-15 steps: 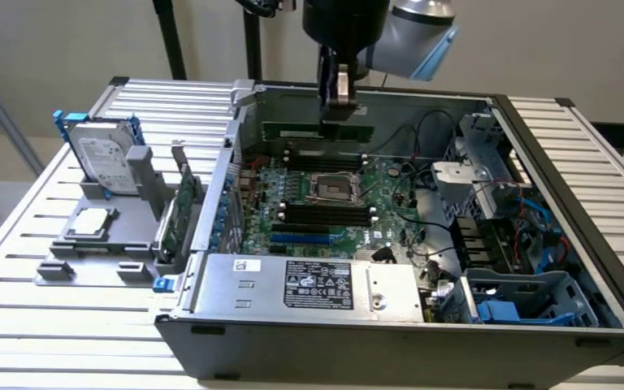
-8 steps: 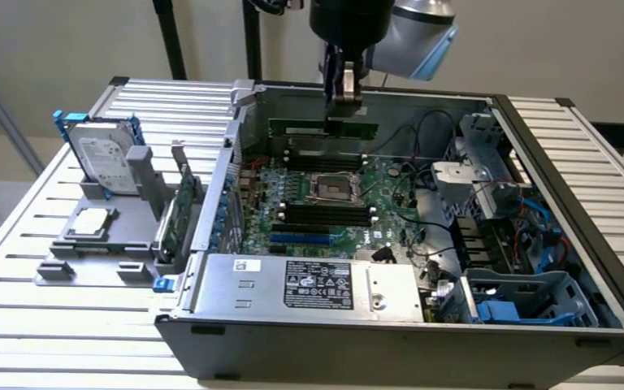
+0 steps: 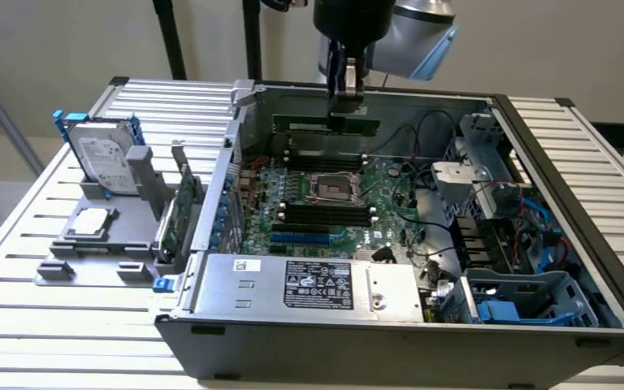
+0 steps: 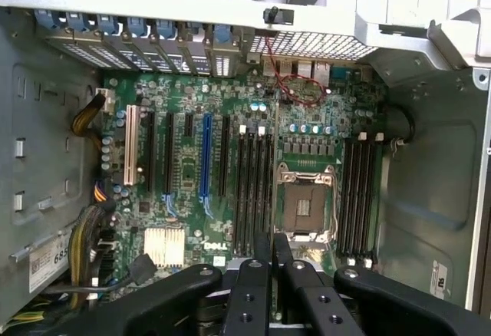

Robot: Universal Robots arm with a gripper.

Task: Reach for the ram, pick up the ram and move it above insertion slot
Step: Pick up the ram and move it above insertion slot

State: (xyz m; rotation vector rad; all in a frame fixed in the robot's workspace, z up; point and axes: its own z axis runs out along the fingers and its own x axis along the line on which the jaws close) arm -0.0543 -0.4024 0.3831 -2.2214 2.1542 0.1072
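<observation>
The ram [image 3: 303,125] is a long thin green stick. It hangs level in the air inside the open computer case, over the far memory slots [image 3: 328,159] of the motherboard [image 3: 383,223]. My gripper [image 3: 347,107] comes straight down from above and is shut on the ram's upper edge, nearer its end toward the exterior view's right. In the wrist view my black fingers [image 4: 249,298] are pressed together at the gripper [image 4: 271,253], looking down on the board. One bank of black memory slots [image 4: 253,190] and another [image 4: 359,198] flank the CPU socket [image 4: 304,205].
A grey fixture [image 3: 95,244] at the exterior view's left holds a silver hard drive with blue rails [image 3: 104,154] and a wider green card [image 3: 185,201]. The case walls [image 3: 556,171], the power supply [image 3: 301,284], the drive cage [image 3: 486,154] and loose cables [image 3: 426,236] ring the motherboard.
</observation>
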